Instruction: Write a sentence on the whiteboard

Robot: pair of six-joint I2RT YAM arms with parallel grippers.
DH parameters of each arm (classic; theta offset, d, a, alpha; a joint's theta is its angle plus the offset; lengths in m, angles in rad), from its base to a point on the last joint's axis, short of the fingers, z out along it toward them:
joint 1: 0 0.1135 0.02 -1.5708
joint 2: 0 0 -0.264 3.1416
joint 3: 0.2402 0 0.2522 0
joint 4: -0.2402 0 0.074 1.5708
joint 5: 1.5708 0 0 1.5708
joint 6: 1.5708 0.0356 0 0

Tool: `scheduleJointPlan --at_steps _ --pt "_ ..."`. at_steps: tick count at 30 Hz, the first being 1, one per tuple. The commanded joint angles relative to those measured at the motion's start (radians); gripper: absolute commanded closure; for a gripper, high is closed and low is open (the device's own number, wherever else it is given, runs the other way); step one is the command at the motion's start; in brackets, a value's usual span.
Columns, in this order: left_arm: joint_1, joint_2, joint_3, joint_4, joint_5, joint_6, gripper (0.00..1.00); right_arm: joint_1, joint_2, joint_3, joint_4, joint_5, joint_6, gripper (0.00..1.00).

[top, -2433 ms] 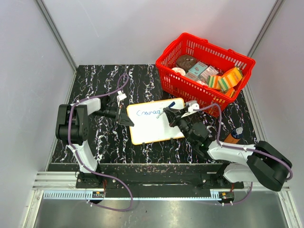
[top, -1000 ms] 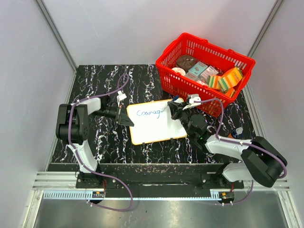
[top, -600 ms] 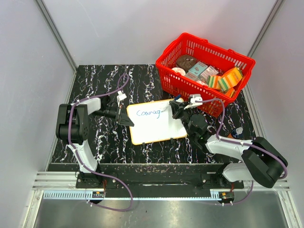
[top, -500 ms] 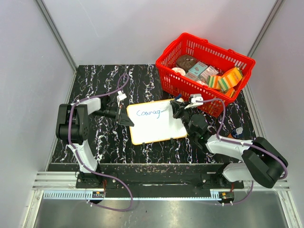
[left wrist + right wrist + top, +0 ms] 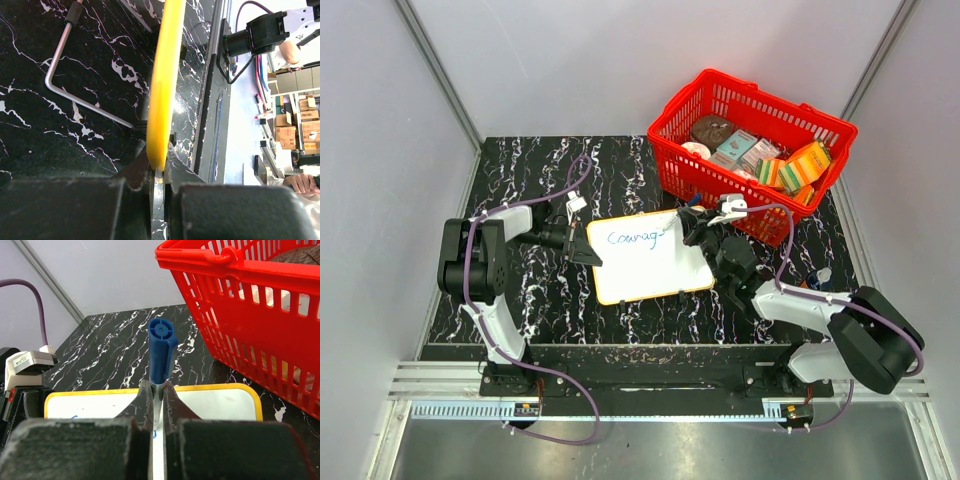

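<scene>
Left gripper [image 5: 584, 246] is clamping the rim of the whiteboard [image 5: 655, 270], which is standing tilted on the table [image 5: 535, 170] just beside the basket [image 5: 722, 192], and right gripper [image 5: 690, 230] is gripping the marker [image 5: 161, 347] by the unfinished sentence [image 5: 632, 238]; I judge that heavy pressing is risking a skidding board and smeared letters.

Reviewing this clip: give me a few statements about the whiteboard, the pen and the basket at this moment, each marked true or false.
1. The left gripper is shut on the yellow rim of the whiteboard. True.
2. The right gripper holds a red pen. False: it is shut on a blue marker.
3. The whiteboard is blank. False: blue writing runs along its upper part.
4. The red basket holds several packages. True.
</scene>
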Motion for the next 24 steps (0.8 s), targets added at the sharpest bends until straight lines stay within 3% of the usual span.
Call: scheduleJointPlan --at_steps 1,24 --pt "-0.018 0.017 0.016 0.001 -0.128 0.048 1.00 -0.011 0.019 0.047 0.006 -0.022 0.003 1.00" --pt "-0.018 0.015 0.016 0.003 -0.131 0.049 1.00 -0.009 -0.008 -0.045 -0.055 -0.058 0.065 1.00"
